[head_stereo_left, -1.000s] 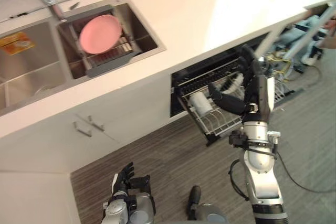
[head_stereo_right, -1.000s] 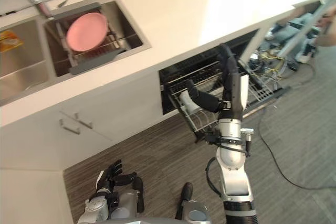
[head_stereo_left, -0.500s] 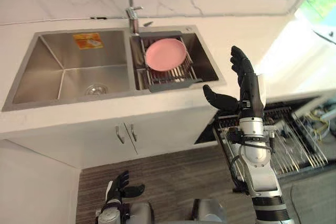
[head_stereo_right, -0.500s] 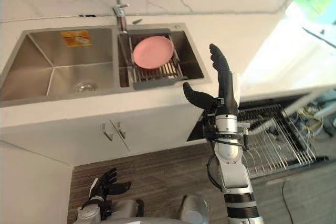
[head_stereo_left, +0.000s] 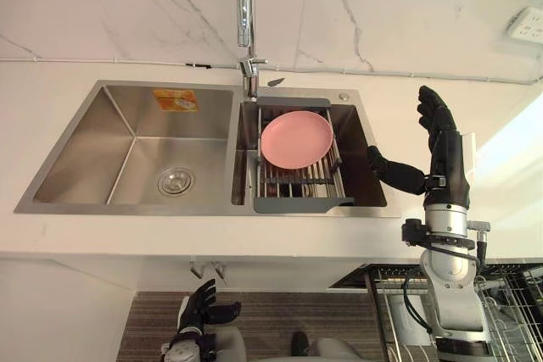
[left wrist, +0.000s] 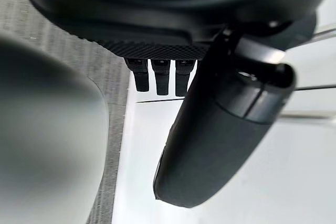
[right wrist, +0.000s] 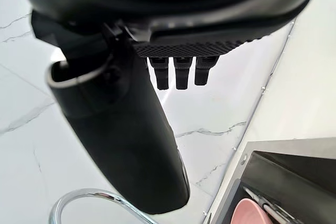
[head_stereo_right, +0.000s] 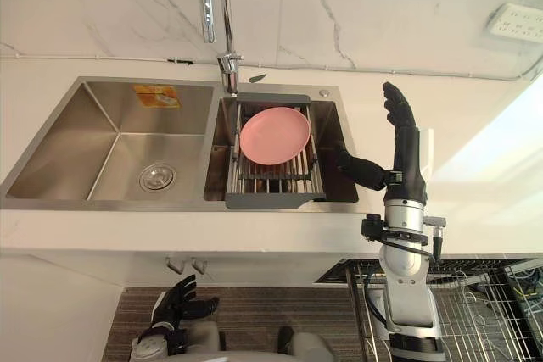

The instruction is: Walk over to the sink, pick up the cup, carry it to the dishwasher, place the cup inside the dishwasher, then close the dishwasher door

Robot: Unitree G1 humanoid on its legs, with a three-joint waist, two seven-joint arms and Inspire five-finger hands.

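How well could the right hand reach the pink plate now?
Probably yes: the right hand is open, raised beside the sink, and nothing stands between it and the plate on the rack.

- A pink plate lies on a wire rack with a dark grey frame.
- A chrome tap rises just behind the rack.
- A white marble wall with grey veins bears a white socket plate at its right.
- A white countertop runs below the wall.
- Two cabinet handles show under its front edge, above a wood-grain floor.
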